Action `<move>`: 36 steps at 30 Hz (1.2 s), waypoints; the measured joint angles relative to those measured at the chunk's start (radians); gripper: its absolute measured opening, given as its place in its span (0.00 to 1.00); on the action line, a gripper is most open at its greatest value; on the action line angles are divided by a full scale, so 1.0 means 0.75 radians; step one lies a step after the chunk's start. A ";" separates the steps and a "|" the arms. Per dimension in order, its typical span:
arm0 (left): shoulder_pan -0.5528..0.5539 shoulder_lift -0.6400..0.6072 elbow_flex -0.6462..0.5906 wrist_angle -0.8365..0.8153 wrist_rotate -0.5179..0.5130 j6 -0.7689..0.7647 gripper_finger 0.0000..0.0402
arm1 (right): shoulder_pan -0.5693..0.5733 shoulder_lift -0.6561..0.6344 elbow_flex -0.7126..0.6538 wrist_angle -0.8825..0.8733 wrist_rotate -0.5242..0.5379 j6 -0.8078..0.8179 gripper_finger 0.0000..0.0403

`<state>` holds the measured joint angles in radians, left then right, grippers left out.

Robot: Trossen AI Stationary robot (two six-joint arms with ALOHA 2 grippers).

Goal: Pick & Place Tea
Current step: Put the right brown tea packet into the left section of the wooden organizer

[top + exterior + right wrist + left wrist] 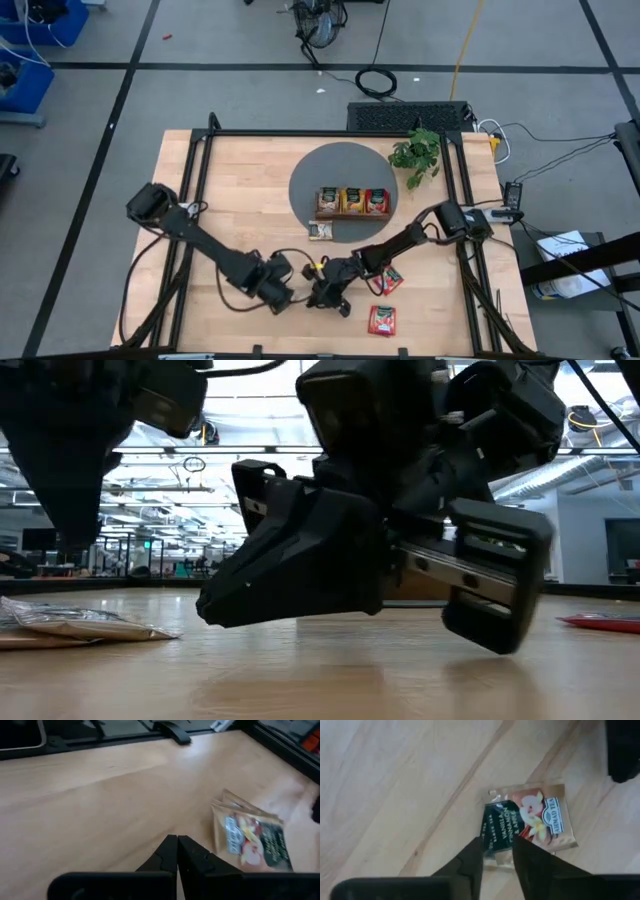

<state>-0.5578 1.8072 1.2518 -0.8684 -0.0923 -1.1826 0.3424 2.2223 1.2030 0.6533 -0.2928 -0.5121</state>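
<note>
The left end effector [497,851] hangs low over the front-middle of the worktop [230,190], its two dark fingers parted a little on either side of the near edge of a beige sachet [530,822] with dark print. Whether they pinch it or stand just clear of it, I cannot tell. That sachet lies flat on the wood. Just beside it toward the right edge, the right end effector [176,851] rests near the surface with its fingers pressed together and nothing between them; the same beige, dark-printed sachet [252,837] lies slightly crumpled on the wood beyond it.

The task looks partly done. The wooden tray [353,212] sits on a dark round mat [310,175] toward the back-centre of the worktop, and its three compartments show sachets standing upright — beige-dark, orange-yellow and red. Several remain loose: a pale one [321,231] just off the tray's front-left corner, a red one [390,281] by the right arm, and a second red one [382,319] near the front edge. A leafy plant [418,152] stands by the back-right corner.

The sachets are thin, flat squares of glossy foil-like wrap with crimped edges — likely slippery and hard to lift off the smooth, pale, grained worktop.
</note>
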 joint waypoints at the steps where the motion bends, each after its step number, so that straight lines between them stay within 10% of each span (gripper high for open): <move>1: 0.012 -0.002 0.000 -0.001 0.021 0.018 0.31 | 0.004 0.000 0.000 0.001 0.000 -0.012 0.00; 14: 0.155 -0.003 -0.245 0.369 0.372 0.088 0.73 | 0.018 -0.003 0.045 0.001 -0.003 -0.130 0.00; 36: 0.185 -0.012 -0.352 0.662 0.473 0.080 0.53 | -0.051 0.077 0.113 -0.001 -0.175 -0.029 0.00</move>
<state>-0.4191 1.7981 0.9879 -0.3721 0.2624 -1.1225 0.3042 2.2803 1.2876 0.6525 -0.4241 -0.5339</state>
